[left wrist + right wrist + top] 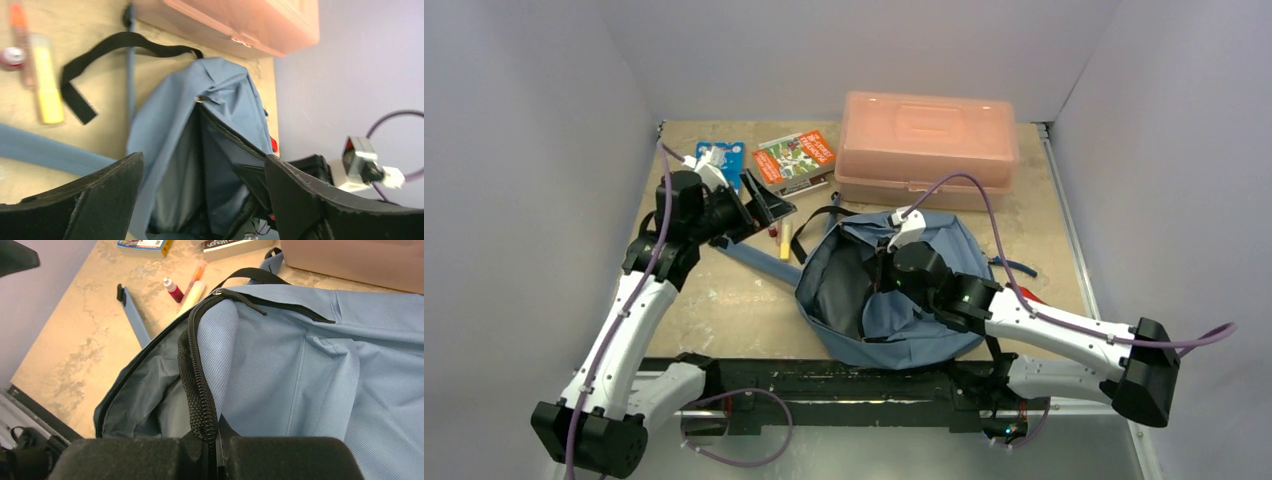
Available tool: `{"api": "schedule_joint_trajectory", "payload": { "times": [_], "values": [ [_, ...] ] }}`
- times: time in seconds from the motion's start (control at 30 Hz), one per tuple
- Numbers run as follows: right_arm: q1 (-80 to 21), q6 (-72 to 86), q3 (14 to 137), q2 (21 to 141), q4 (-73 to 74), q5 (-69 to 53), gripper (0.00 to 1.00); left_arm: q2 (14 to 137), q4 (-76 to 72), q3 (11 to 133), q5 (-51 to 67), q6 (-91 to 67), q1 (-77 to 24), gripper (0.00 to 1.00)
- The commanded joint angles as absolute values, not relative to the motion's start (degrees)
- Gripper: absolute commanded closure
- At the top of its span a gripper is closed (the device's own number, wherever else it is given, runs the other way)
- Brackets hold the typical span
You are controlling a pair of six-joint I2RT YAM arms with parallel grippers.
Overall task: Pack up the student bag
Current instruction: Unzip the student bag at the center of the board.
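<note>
Right end effector tight on student bag

No text reading clearly: book cover showing print, too blurred; blue card showing small marks, illegible.

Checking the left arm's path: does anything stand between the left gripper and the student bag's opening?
Nothing visible. The open left gripper faces the student bag and its gaping mouth directly; the right gripper pinches the zipper edge on the far side.
</note>
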State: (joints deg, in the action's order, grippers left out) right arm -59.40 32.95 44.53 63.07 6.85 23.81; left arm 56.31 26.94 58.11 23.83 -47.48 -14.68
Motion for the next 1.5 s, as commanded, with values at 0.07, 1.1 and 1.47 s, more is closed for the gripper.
{"api": "schedule_joint_trajectory", "payload": {
  "times": [0.07, 1.1, 1.47],
  "values": [
    [-50.2, 30.1, 46.7, 58.7, -0.6, 9.4, 1.0, 59.8, 29.3, 55.6, 32.1, -45.4, -2.8, 0.02],
    [-45.5, 23.4, 53.0, 52.9, 4.9, 3.3, 1.0, 82.4, 1.7, 43.4, 29.7, -53.0, -29.9, 0.8],
    [-45.5, 22.2, 50.6, 57.2, 3.5, 1.9, 1.0, 67.5, 10.1, 51.4, 36.0, -46.5, -18.5, 0.24]
  ]
}}
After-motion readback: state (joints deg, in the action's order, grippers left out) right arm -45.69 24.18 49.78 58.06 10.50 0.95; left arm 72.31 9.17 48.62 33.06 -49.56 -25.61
